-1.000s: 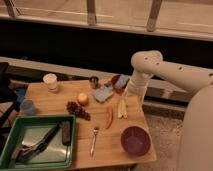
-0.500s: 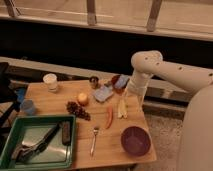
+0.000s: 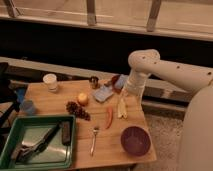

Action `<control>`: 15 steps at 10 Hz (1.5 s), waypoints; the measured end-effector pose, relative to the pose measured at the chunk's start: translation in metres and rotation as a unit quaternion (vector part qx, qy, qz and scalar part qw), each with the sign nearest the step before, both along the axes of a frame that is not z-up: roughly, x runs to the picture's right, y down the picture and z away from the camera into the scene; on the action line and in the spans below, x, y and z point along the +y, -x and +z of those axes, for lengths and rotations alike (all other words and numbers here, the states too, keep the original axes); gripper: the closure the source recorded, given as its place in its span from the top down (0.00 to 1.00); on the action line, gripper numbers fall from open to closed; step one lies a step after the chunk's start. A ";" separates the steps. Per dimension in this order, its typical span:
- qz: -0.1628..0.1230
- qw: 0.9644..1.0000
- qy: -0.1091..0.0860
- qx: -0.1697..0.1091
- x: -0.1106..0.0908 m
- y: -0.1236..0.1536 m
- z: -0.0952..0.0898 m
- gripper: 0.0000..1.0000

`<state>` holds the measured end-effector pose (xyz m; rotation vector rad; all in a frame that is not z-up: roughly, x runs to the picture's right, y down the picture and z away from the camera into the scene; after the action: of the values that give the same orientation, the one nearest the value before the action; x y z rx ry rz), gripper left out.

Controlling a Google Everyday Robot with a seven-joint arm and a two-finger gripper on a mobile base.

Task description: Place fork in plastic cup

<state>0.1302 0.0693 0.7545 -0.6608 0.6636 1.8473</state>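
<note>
Step in hand: reach toward the fork (image 3: 94,139), judged from the lay of things; pickup not yet done.
Fork: flat on the wooden table (image 3: 45,97), lower centre of the frame, head seemingly toward the upper edge, just right of the green tray (image 3: 10,150) and left of the purple bowl (image 3: 135,140).
Plastic cup (image 3: 27,107): upright at the left edge of the frame, above the tray, well apart from the fork.
Gripper (image 3: 131,91): at the end of the white arm, right of centre, over the upper right part of the table.
Gripper state: cannot tell whether spread or pressed together.
Fork relative to gripper: below and to the left in the frame, well apart, with the orange carrot-like piece (image 3: 109,117) lying between.
Next move: calls for a swing down-left over the fork, a low pinch across the slim handle close against the wood, then a carry to the cup at far left.
</note>
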 end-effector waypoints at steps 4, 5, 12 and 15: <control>-0.035 0.996 0.014 -0.076 0.026 0.078 -0.005 0.67; -0.042 0.995 0.017 -0.088 0.030 0.089 -0.003 0.67; -0.094 0.983 0.028 -0.154 0.050 0.163 -0.004 0.67; -0.096 0.983 0.036 -0.153 0.054 0.166 -0.001 0.67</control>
<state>-0.0362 0.1238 0.7538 -0.8758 0.5703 1.5090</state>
